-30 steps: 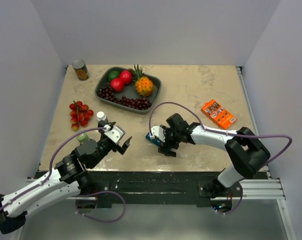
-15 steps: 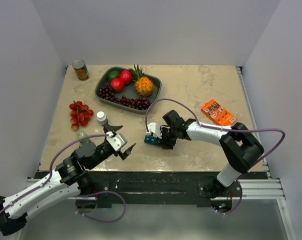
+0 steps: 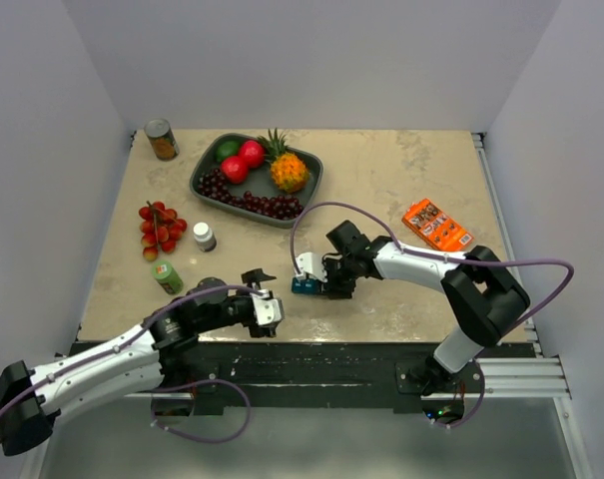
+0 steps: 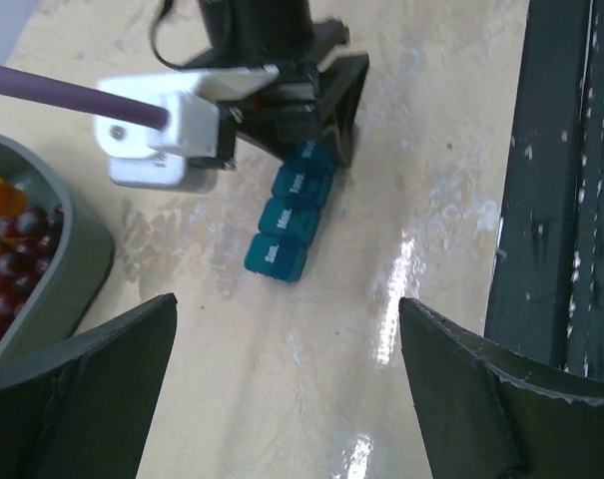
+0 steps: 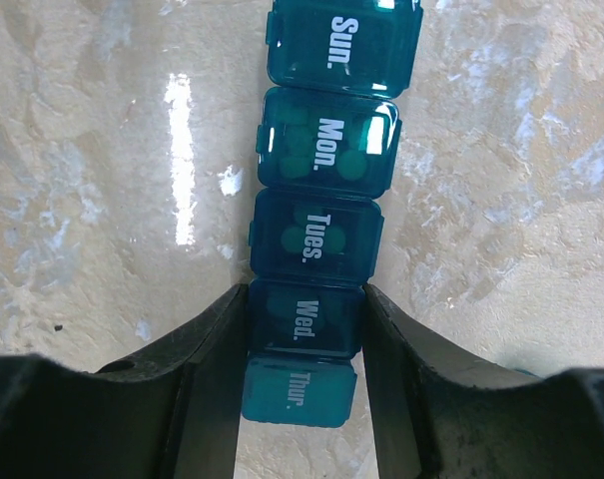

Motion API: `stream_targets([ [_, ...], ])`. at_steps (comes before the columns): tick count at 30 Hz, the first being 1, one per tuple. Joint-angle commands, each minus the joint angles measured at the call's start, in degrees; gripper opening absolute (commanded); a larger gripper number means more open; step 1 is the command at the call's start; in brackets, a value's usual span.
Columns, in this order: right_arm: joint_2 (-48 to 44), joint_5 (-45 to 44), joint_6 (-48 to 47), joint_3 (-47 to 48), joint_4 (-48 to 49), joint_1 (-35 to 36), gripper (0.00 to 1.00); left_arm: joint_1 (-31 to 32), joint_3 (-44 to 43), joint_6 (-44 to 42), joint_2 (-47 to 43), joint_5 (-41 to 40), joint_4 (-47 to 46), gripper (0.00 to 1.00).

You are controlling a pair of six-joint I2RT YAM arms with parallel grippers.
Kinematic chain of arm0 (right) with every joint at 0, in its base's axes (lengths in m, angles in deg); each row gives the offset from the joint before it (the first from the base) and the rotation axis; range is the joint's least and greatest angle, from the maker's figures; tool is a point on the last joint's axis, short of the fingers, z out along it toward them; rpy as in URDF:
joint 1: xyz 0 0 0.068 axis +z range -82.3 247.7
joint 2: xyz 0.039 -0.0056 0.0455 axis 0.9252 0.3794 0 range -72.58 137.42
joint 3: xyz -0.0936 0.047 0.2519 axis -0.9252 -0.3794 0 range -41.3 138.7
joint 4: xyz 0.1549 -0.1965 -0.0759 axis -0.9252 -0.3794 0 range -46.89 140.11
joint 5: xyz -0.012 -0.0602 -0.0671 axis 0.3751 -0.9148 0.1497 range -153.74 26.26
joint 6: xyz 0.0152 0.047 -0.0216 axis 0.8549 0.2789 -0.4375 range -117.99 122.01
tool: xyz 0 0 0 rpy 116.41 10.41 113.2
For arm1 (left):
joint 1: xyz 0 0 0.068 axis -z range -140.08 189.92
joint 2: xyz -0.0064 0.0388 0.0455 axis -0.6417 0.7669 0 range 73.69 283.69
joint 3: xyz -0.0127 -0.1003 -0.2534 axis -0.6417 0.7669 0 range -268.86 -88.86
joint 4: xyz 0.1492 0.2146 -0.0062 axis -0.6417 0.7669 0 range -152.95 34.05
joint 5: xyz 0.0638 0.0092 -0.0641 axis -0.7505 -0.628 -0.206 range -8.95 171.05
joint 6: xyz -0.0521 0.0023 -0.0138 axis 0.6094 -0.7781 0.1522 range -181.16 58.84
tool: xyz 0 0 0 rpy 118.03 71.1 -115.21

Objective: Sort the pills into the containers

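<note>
- Clamping the strip [image 5: 341,50] at Wed., right gripper [image 5: 302,324] bites off-centre; lifting could tilt it.
- Left gripper [image 4: 287,319] gapes empty; unlatched lids [image 5: 306,239], hard to tell, would spill pills [image 5: 326,160].

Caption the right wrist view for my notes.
Right gripper clamps a teal container strip at its Wed. compartment, on the table.
</note>
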State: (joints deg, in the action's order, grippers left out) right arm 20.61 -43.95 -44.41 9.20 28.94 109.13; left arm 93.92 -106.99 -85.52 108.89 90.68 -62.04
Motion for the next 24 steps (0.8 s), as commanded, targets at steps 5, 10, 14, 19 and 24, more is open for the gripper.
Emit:
stream_targets([
  [5, -1.6, 2.5, -4.4, -0.2, -2.8, 0.2, 0.29, -0.5, -3.8, -11.9, 12.9, 4.8, -4.8, 0.96],
  [10, -2.6, 5.0, -5.6, -0.8, -3.4, 0.3, 0.28, -2.6, -5.5, -12.6, 20.8, 7.7, -9.3, 0.95],
  [14, -2.8, 6.7, -6.4, -0.9, -4.1, 0.3, 0.28, -4.9, -5.2, -10.5, 23.6, 10.7, -15.0, 0.94],
  [19, -2.8, 8.9, -6.2, -0.4, -5.0, 0.4, 0.27, -5.9, -4.5, -9.7, 27.5, 12.5, -18.5, 0.91],
  [24, -3.4, 11.6, -6.1, 0.5, -6.1, 0.4, 0.27, -5.8, -4.1, -9.3, 29.7, 12.5, -21.5, 0.91],
])
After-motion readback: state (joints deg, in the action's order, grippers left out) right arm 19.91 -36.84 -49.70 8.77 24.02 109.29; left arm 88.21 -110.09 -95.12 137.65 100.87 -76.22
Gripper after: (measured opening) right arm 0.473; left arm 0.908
